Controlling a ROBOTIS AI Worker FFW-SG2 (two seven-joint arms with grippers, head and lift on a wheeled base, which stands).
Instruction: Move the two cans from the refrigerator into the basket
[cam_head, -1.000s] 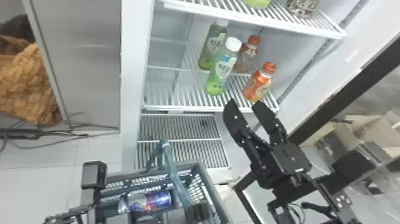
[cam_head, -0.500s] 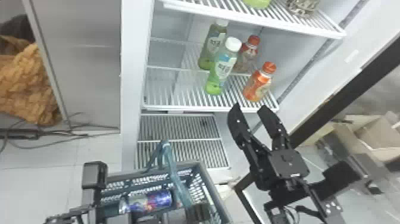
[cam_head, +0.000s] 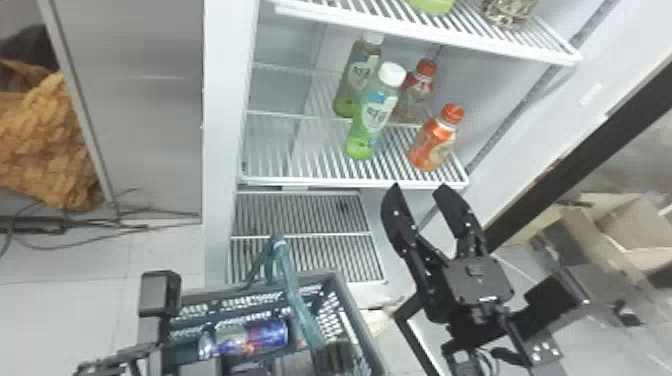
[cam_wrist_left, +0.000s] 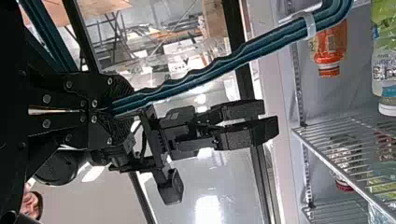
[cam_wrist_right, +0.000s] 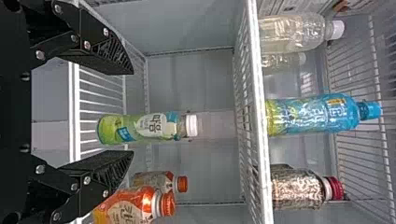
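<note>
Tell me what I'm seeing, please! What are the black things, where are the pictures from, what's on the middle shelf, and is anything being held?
It's a robot with two black arms. The head view looks down from its head, like your eyes. The other two come from cameras on its wrists, and they're turned, so bottles look upside down in the left one and like they're lying down in the right one.

On that shelf in the fridge stand two green bottles and two bottles with orangey-red caps. Below, a can lies in the basket. I can't tell if there's a second one.

The left gripper is pinching the basket's handle. The right gripper is open, with nothing in it.
</note>
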